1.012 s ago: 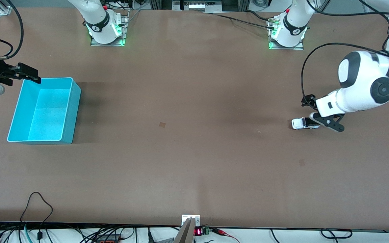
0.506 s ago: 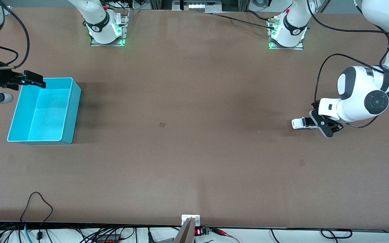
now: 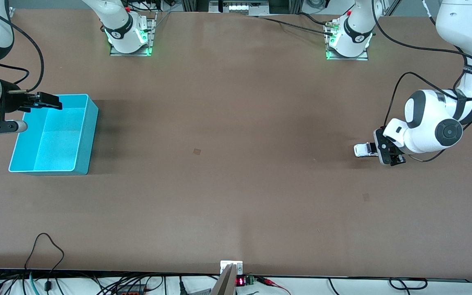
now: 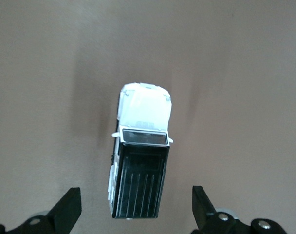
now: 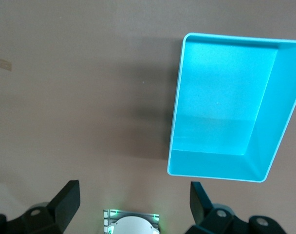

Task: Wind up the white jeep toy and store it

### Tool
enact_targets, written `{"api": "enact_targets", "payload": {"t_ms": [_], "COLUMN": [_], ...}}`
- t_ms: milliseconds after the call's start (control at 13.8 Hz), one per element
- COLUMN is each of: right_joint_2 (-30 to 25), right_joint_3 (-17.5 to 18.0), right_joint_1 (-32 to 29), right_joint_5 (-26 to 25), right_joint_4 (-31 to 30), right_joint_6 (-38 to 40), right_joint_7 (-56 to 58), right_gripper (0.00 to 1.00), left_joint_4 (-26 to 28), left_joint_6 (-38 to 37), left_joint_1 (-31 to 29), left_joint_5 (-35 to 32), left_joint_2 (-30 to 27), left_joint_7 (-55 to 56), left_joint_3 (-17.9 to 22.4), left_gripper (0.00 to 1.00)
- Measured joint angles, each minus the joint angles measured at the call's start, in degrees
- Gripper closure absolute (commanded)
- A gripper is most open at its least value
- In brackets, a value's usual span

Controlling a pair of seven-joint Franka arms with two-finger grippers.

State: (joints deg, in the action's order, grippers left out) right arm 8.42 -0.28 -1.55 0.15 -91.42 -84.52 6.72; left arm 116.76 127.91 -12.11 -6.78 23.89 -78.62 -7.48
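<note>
The left gripper [image 4: 136, 212] hangs wide open over the jeep [image 4: 140, 163] near the left arm's table edge. The jeep's long axis lies square to the closing direction of the fingers. The right gripper [image 3: 49, 100], also open, waits over the bin [image 3: 81, 159].

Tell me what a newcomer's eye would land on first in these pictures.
The turquoise bin stands out at the right arm's end of the table, with the right gripper open above its rim. At the left arm's end, the left gripper hangs open over the small white jeep toy.
</note>
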Motion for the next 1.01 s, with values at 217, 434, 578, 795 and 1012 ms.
{"api": "enact_targets", "payload": {"t_ms": [217, 434, 578, 795, 1012], "right_joint_2": [0.0, 0.2, 0.4, 0.7, 0.8], "right_joint_3": [0.0, 0.0, 0.0, 0.0, 0.0], "right_joint_1": [0.0, 0.0, -0.1, -0.3, -0.5], "right_joint_5": [0.0, 0.0, 0.0, 0.0, 0.0], "right_joint_4": [0.0, 0.0, 0.0, 0.0, 0.0], "right_joint_6": [0.9, 1.3, 1.9, 2.3, 2.4], "right_joint_7": [0.0, 0.0, 0.0, -0.1, -0.1], "right_gripper": [0.00, 0.00, 0.00, 0.00, 0.00], "left_joint_4": [0.0, 0.9, 2.9, 6.1, 7.4], "left_joint_6": [1.4, 4.8, 7.2, 10.2, 10.9], "left_joint_1": [-0.1, -0.1, -0.1, -0.1, -0.1], "left_joint_5": [0.0, 0.0, 0.0, 0.0, 0.0], "left_joint_2": [0.2, 0.3, 0.5, 0.7, 0.7], "left_joint_7": [-3.0, -6.1, -6.6, -6.8, -6.9], "left_joint_3": [-0.1, -0.3, -0.3, -0.3, -0.3], "left_gripper": [0.00, 0.00, 0.00, 0.00, 0.00]}}
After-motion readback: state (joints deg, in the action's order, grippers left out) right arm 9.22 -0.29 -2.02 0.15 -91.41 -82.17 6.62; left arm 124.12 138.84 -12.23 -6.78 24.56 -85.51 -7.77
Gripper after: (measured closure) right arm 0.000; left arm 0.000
